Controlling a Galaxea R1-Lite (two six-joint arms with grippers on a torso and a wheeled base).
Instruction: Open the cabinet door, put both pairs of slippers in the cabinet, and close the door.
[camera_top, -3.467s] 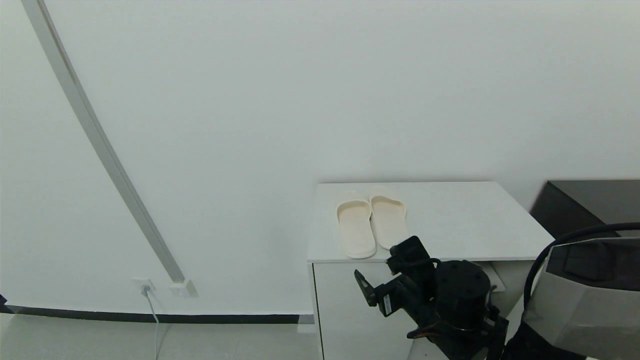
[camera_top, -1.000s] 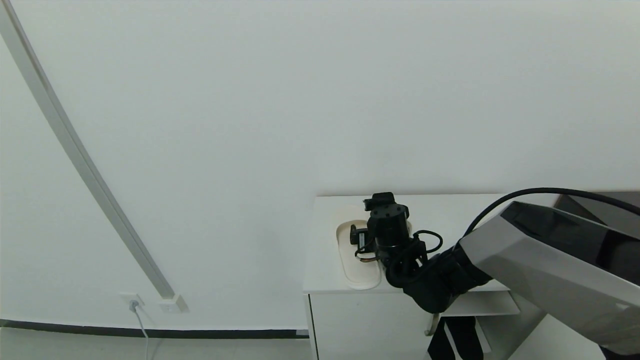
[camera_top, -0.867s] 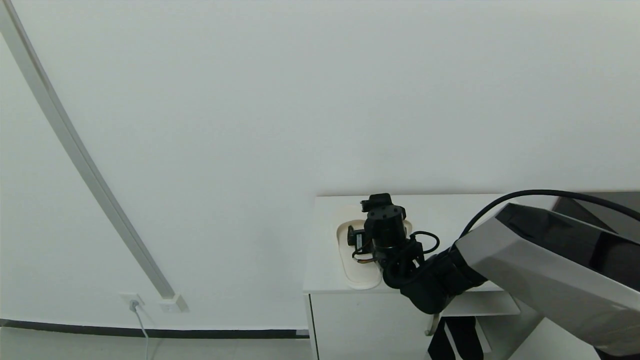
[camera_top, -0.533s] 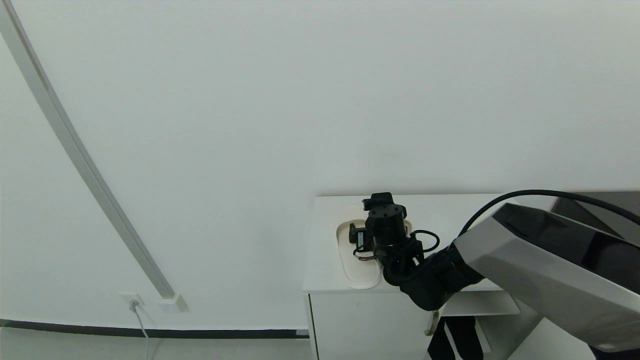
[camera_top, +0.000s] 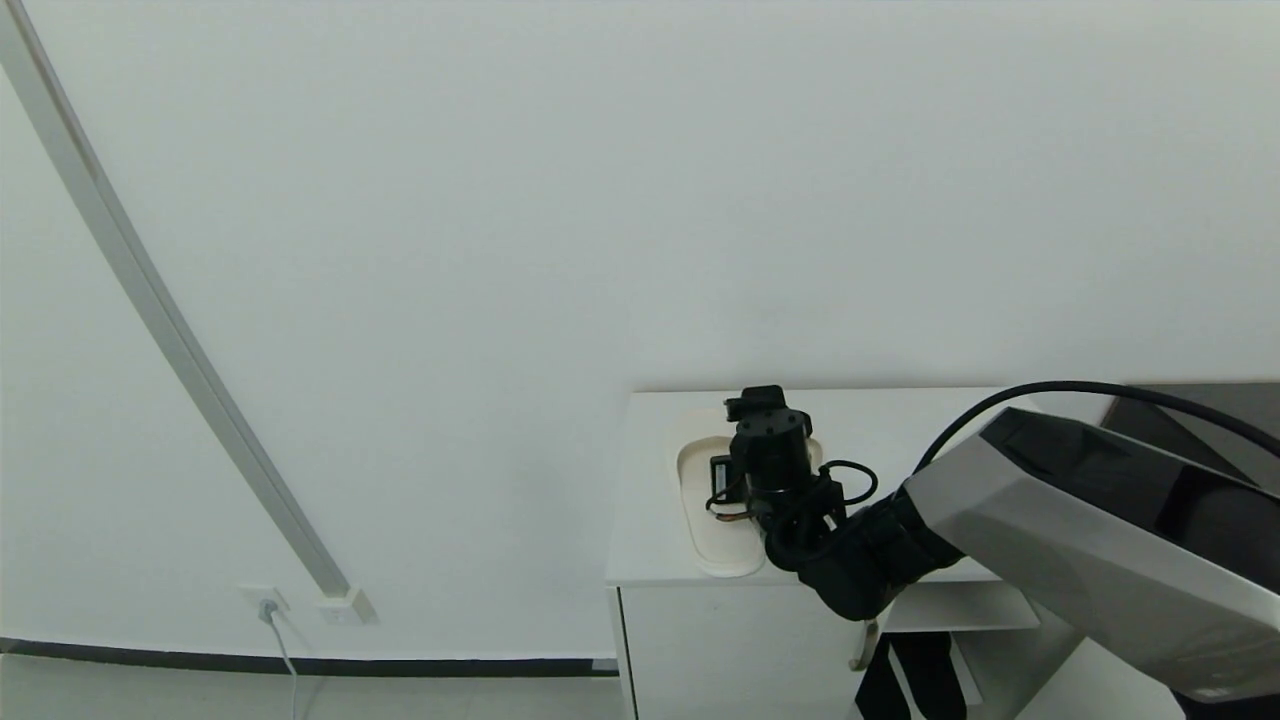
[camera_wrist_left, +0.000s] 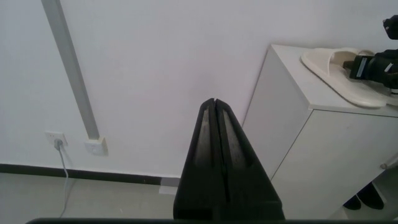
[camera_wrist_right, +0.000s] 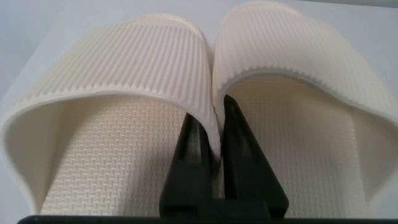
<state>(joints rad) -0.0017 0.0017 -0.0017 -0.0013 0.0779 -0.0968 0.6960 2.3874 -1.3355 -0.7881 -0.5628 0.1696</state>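
Left pincer (camera_wrist_left: 214, 107): clenched on nothing, hanging beside the cabinet's (camera_top: 700, 640) left flank.
Right pincer (camera_wrist_right: 213, 127): clamped on the touching inner strap edges of the cream slippers (camera_wrist_right: 112, 155), which lie on the cabinet top.
Progress: door apparently open, dark pair (camera_top: 915, 668) seemingly inside; cream pair and door closing remain.
Hidden: the door itself; the arm covers one cream slipper.

I saw the cream slippers (camera_top: 714, 535) lying flat and side by side on top of the white cabinet (camera_top: 720, 650), near its front left corner, toes toward the wall. Their ribbed straps (camera_wrist_right: 112, 68) touched along the inner edges, and the right gripper (camera_wrist_right: 212, 124) pinched those two edges together. The cabinet's left front panel sat flush. To its right a shelf (camera_top: 960, 607) showed, with a dark pair (camera_top: 905, 672) below it.
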